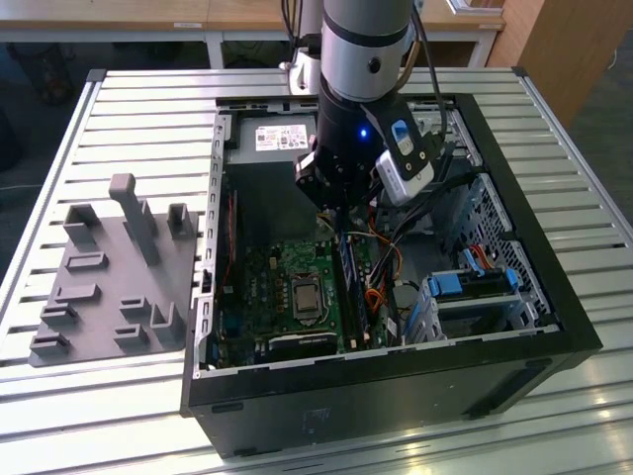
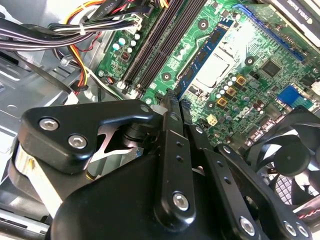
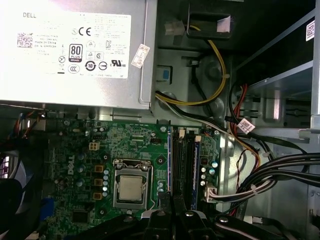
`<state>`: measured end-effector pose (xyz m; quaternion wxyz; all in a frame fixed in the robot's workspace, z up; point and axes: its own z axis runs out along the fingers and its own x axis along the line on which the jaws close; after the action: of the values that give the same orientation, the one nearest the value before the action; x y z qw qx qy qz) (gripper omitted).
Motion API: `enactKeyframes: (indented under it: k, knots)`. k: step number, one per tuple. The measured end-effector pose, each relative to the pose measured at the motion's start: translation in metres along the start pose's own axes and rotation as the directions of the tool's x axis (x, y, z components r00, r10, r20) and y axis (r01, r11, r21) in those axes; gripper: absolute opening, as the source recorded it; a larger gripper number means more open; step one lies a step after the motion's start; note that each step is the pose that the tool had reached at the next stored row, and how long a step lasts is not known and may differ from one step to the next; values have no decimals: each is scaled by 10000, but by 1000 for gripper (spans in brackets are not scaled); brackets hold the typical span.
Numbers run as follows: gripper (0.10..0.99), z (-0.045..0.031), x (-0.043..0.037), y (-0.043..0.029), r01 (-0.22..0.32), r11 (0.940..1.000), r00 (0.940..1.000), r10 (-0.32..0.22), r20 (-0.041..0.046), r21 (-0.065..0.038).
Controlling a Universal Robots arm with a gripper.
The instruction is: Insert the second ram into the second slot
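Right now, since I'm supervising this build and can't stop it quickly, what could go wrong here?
The hand grips the second ram near one end, so pressing down may seat it unevenly. The cable bundle lies beside the slots and could snag the hand. The bare processor sits close to the ram; a slip could strike it.

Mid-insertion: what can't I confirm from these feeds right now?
- Second wrist view: the black claw covers the near end of the thin blue circuit-board strip, so seating there is hidden.
- Exterior view: the silver-and-black arm blocks the strip's end beneath it.
- First wrist view: the white slot latches are too small to judge.
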<state>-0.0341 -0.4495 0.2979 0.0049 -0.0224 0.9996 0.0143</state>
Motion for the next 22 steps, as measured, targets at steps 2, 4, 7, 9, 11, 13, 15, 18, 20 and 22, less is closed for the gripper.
enactKeyframes:
  k: [2, 4, 7, 9, 11, 13, 15, 18, 20, 22]
  knots:
    - [133, 6, 0, 0, 0, 10000, 10000, 0, -1, 1]
    - [133, 12, 0, 0, 0, 10000, 10000, 0, -1, 1]
    - [133, 26, 0, -1, 0, 10000, 10000, 0, -1, -2]
    - [133, 38, 0, -1, 0, 10000, 10000, 0, -1, 1]
    - [133, 53, 0, -2, 0, 10000, 10000, 0, -1, 1]
    - [133, 69, 1, -2, -2, 10000, 10000, 2, -1, 1]
    - [133, 82, 1, -3, -10, 10000, 10000, 10, -2, 2]
    - [133, 103, 1, -3, -27, 10000, 10000, 27, -4, 2]
    - [133, 110, 1, -3, -31, 10000, 10000, 31, -9, 3]
    - [133, 117, 1, -4, -32, 10000, 10000, 32, -10, 3]
